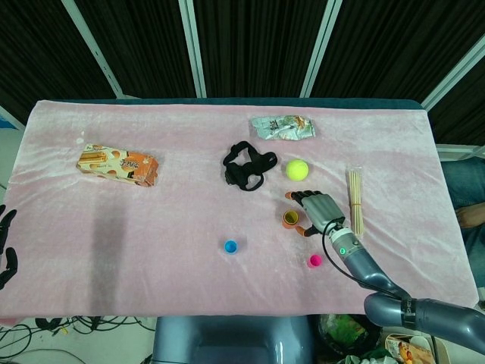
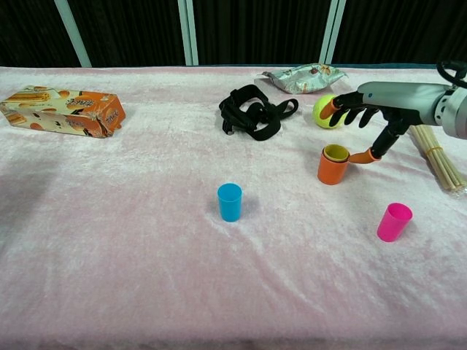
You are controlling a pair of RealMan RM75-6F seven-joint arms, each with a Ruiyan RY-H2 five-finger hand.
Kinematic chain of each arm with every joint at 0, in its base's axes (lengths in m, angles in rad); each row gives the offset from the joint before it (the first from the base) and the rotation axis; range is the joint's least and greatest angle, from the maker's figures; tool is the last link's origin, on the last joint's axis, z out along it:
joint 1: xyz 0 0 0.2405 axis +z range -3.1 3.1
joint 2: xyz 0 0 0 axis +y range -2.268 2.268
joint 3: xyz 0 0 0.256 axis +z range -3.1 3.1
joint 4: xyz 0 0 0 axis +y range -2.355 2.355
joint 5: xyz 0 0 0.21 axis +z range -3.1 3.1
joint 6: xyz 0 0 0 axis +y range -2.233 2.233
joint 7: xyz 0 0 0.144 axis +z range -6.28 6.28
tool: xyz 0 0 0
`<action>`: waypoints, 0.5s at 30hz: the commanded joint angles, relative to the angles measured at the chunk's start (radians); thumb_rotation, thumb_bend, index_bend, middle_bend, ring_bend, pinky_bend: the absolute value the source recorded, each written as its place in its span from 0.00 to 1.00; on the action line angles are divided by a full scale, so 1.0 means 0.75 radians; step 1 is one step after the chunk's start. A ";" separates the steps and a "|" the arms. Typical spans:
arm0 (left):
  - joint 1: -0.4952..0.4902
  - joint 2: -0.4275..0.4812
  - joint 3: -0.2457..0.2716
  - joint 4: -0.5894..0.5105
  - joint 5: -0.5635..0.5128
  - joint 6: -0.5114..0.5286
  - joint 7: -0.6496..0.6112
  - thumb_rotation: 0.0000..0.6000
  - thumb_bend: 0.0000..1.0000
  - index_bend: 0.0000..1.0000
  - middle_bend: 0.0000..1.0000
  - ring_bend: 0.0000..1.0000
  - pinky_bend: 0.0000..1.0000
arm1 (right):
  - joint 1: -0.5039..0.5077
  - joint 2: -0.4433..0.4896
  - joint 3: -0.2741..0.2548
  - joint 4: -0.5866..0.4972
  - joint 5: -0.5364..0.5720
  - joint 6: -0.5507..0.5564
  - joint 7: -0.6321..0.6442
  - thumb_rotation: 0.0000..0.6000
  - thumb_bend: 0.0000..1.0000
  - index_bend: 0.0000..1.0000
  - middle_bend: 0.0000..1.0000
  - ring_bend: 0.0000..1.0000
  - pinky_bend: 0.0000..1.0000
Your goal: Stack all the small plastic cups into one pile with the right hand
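The yellow cup (image 2: 336,152) sits nested in the orange cup (image 2: 332,169). The right robot hand (image 2: 365,109) hovers just above, fingers spread, holding nothing. It should lift clear without tipping the pair, then go for the pink cup (image 2: 394,222) nearby.

A yellow cup (image 2: 336,152) sits nested in the orange cup (image 2: 332,169). The right hand (image 2: 363,109) hovers beside it, fingers spread.

Four small cups (image 2: 229,202) (two nested), one tennis ball (image 2: 322,111).
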 commanded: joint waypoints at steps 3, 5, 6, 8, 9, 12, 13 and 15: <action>0.000 0.000 0.000 -0.001 0.002 0.001 0.000 1.00 0.70 0.06 0.01 0.00 0.03 | -0.015 0.029 0.020 -0.087 -0.039 0.072 -0.015 1.00 0.17 0.13 0.14 0.15 0.21; 0.000 0.000 0.000 -0.002 0.003 0.002 -0.002 1.00 0.70 0.06 0.01 0.00 0.03 | -0.021 0.042 0.030 -0.134 -0.062 0.103 -0.019 1.00 0.17 0.14 0.17 0.15 0.21; 0.000 0.001 0.000 -0.002 0.004 0.002 -0.002 1.00 0.70 0.06 0.01 0.00 0.03 | -0.022 0.047 0.034 -0.159 -0.073 0.113 -0.022 1.00 0.17 0.14 0.18 0.15 0.21; 0.000 0.001 0.000 -0.002 0.003 0.002 -0.003 1.00 0.70 0.06 0.01 0.00 0.03 | -0.018 0.055 0.039 -0.205 -0.081 0.117 -0.031 1.00 0.17 0.15 0.20 0.15 0.21; 0.001 0.001 0.000 -0.002 0.004 0.002 -0.003 1.00 0.70 0.06 0.01 0.00 0.03 | -0.012 0.056 0.042 -0.227 -0.082 0.112 -0.036 1.00 0.17 0.16 0.20 0.15 0.21; 0.001 0.001 0.002 -0.004 0.009 0.005 -0.001 1.00 0.70 0.06 0.01 0.00 0.03 | 0.012 0.042 0.048 -0.275 -0.072 0.088 -0.056 1.00 0.17 0.16 0.20 0.15 0.21; 0.001 0.001 0.002 -0.004 0.011 0.006 0.000 1.00 0.70 0.06 0.01 0.00 0.03 | 0.024 0.031 0.049 -0.288 -0.067 0.076 -0.065 1.00 0.17 0.16 0.20 0.15 0.21; 0.001 0.001 0.002 -0.005 0.012 0.006 -0.001 1.00 0.70 0.06 0.01 0.00 0.03 | 0.042 0.009 0.051 -0.297 -0.054 0.063 -0.081 1.00 0.17 0.16 0.20 0.15 0.21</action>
